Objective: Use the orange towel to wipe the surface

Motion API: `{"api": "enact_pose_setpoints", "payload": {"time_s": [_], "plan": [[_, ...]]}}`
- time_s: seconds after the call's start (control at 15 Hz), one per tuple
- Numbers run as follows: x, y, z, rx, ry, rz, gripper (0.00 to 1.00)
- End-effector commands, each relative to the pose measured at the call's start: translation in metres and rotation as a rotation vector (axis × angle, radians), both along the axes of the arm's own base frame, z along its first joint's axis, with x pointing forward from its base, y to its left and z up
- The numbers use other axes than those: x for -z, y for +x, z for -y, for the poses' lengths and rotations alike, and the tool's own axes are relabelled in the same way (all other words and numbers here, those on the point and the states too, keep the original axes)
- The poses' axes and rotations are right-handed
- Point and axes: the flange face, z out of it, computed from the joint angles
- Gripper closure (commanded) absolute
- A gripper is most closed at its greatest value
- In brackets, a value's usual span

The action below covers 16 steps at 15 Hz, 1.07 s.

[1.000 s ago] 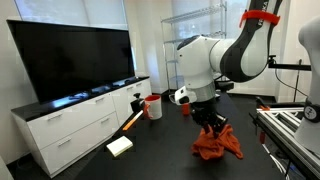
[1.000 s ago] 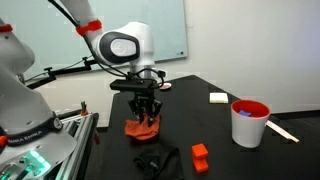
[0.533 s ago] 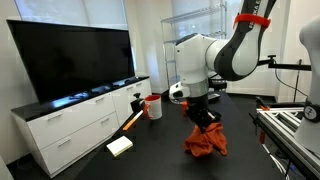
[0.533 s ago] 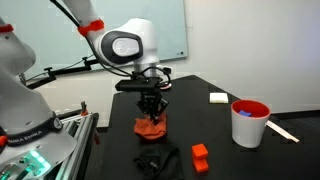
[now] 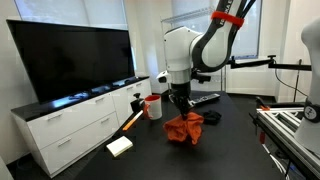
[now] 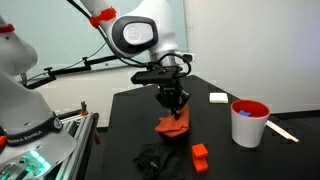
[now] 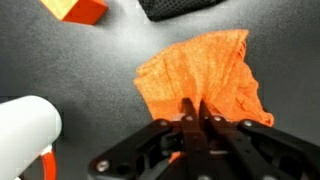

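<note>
The orange towel (image 5: 182, 128) hangs crumpled over the black table (image 5: 235, 140). It also shows in an exterior view (image 6: 173, 123) and in the wrist view (image 7: 205, 72). My gripper (image 5: 181, 112) is shut on the towel's top fold, pinching it from above and lifting it from the surface; it also shows in an exterior view (image 6: 174, 104). In the wrist view the two fingers (image 7: 196, 112) are pressed together with orange cloth between them.
A white cup with a red rim (image 6: 249, 122) stands on the table, also in the wrist view (image 7: 25, 130). An orange block (image 6: 200, 157) and a black object (image 6: 153, 158) lie near the table's front edge. A white block (image 6: 218, 97) and a wooden stick (image 5: 132, 120) lie nearby.
My gripper has lifted the orange towel and moved it over the table toward the white cup. The gripper stays shut on the towel.
</note>
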Motion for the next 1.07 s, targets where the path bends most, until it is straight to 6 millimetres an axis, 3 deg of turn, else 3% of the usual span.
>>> {"api": "enact_pose_setpoints", "payload": {"time_s": [0.0,0.4,1.0], "plan": [[0.01,0.005,-0.004,0.006,-0.025,-0.02,0.98],[0.029,-0.012,-0.028,-0.068,-0.069,-0.054,0.98],[0.039,-0.084,-0.066,-0.302,-0.109,-0.131,0.98]]}}
